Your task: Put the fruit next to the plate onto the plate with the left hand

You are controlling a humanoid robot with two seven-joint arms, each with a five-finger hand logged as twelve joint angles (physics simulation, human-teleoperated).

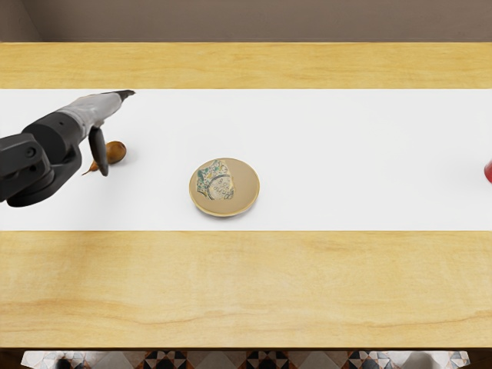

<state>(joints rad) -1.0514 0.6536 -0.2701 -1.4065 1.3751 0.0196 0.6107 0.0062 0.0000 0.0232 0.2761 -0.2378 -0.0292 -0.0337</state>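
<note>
- Reached in from 9 o'clock with the left hand [98, 109], fingers [123, 94] stretched straight and released, grasping nothing.
- Hung the thumb down just in front of the brown fruit [116, 151]; could not tell whether touching.
- Found the fruit on the white cloth [346, 154] over the wooden worktop [246, 284], between 9 and 10 o'clock of the plate [246, 197], apart from it.
- Saw nothing lying on the plate.

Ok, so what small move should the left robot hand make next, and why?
Probably lower onto the brown fruit and close around it. The left robot hand looks open, close beside the fruit but not grasping it, and the fruit lies on the white runner left of the plate, apart from it.
</note>
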